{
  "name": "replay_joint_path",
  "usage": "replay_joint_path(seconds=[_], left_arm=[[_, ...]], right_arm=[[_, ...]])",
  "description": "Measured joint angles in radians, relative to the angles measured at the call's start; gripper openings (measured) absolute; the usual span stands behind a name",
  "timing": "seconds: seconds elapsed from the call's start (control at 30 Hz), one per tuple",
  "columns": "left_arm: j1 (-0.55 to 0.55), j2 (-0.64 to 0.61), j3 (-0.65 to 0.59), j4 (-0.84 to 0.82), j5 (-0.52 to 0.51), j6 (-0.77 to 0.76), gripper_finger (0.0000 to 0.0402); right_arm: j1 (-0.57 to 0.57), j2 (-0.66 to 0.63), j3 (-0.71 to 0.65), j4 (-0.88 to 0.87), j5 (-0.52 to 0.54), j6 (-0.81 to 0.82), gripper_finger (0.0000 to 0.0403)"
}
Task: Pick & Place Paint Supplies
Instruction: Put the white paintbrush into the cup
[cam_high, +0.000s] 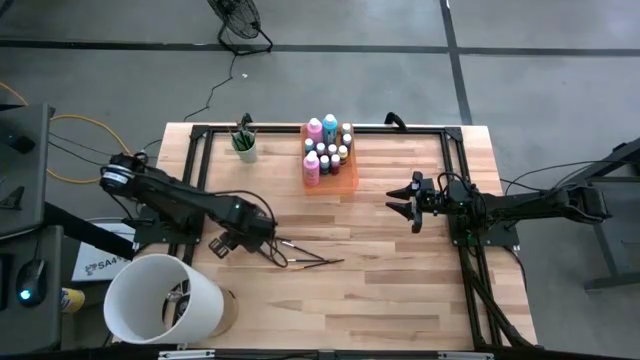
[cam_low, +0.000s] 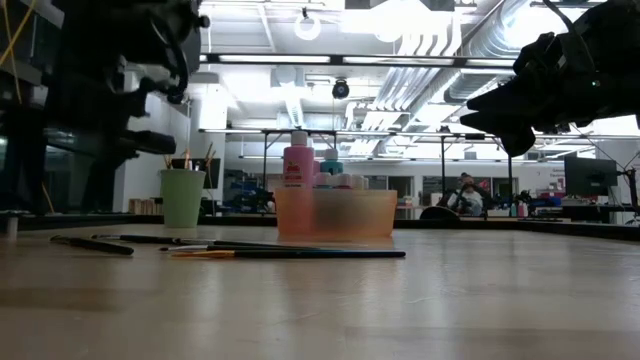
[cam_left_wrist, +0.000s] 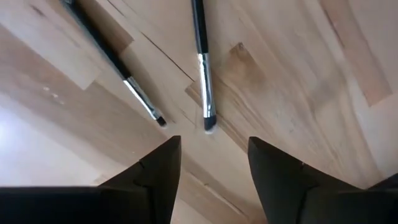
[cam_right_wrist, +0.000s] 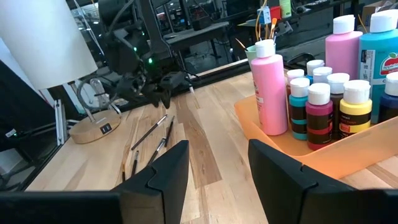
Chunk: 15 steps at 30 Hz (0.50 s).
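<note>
A few thin dark-handled brushes lie flat on the wooden table, also seen in the low view. My left gripper hovers open just over two brush tips, its fingers apart and touching neither. Pink and teal bottles and tiny pale-capped bottles stand in the translucent orange tray. More brushes stand in the mint-green cup. My right gripper waits open above the table, right of the tray, its fingers empty.
A white lamp shade on a round wooden base stands at the table's near-left corner. Black frame rails run along the left, far and right edges. Bare wood lies between the brushes and the right arm. A person sits far behind.
</note>
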Motion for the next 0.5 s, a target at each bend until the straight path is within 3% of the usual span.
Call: replay_joint_path(seconds=[0.5], left_arm=[[0.000, 0.109, -0.011, 0.066, 0.024, -0.005, 0.0157]], right_arm=[[0.000, 0.000, 0.000, 0.000, 0.000, 0.000, 0.0160]])
